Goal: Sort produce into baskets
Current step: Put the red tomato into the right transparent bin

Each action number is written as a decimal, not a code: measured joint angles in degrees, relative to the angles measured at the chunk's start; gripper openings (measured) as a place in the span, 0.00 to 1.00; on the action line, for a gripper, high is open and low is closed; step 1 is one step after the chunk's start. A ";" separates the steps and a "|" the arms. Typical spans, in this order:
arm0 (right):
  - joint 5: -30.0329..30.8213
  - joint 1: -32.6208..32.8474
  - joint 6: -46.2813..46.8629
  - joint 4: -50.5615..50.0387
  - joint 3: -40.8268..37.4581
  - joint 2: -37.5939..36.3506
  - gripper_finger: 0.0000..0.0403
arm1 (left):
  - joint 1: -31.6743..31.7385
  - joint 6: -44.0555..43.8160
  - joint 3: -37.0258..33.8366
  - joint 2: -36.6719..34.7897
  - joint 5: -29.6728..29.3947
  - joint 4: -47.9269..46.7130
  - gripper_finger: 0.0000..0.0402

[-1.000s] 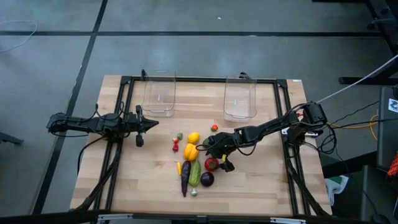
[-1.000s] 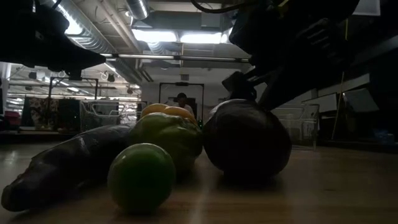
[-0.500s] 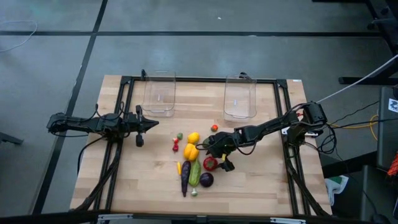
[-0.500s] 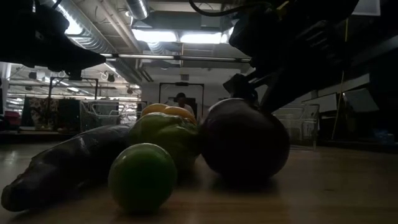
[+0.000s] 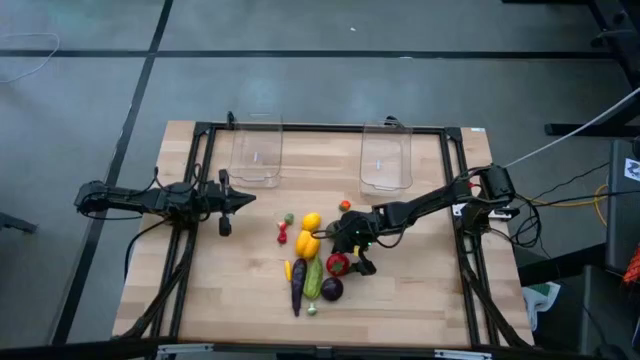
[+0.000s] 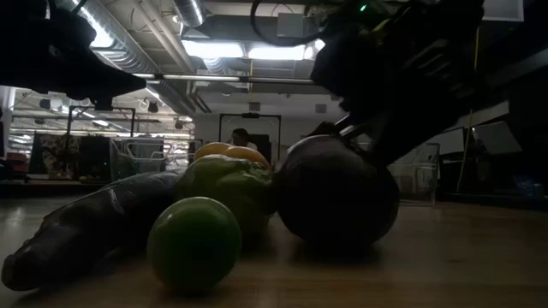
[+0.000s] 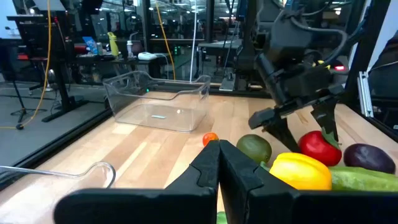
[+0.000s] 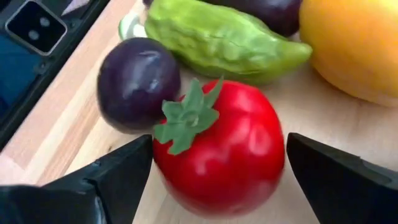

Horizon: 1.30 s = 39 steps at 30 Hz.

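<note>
Two right pincer (image 8: 214,177) fingers astride red tomato (image 8: 221,146), wrist-view only.

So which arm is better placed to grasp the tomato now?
The right: its gripper is open with a finger on each side of the tomato. The left gripper waits shut, away from the pile.

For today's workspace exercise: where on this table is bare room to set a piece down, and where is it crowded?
Bare wood lies left of the eggplant below the waiting left gripper, between the two baskets, and right of the right gripper. It is crowded mid-table, where that open gripper straddles the red tomato amid packed produce.
</note>
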 joint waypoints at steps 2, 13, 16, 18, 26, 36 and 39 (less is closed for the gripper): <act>-0.40 -0.12 0.67 -0.10 0.00 0.34 0.91 | 0.00 0.01 0.01 0.25 0.00 0.16 0.00; -1.39 -0.22 0.58 1.32 0.00 0.32 0.80 | 0.00 0.31 0.00 0.48 0.00 -0.02 0.00; -1.89 -0.22 0.73 1.32 0.00 0.32 0.77 | 0.00 0.33 0.00 0.48 0.00 0.00 0.00; -1.91 -0.22 0.73 1.34 0.00 0.32 0.77 | 0.00 0.33 0.00 0.48 0.00 -0.02 0.00; -1.98 -0.22 1.60 -0.92 1.63 0.25 0.77 | 0.00 0.13 0.00 0.48 0.00 0.00 0.00; 3.90 -0.22 -6.18 -23.69 13.23 0.23 0.77 | 0.00 0.09 0.00 0.48 0.00 0.00 0.00; 6.61 -0.22 -8.97 -30.11 16.98 0.23 0.77 | 0.00 0.07 0.00 0.48 0.00 0.00 0.00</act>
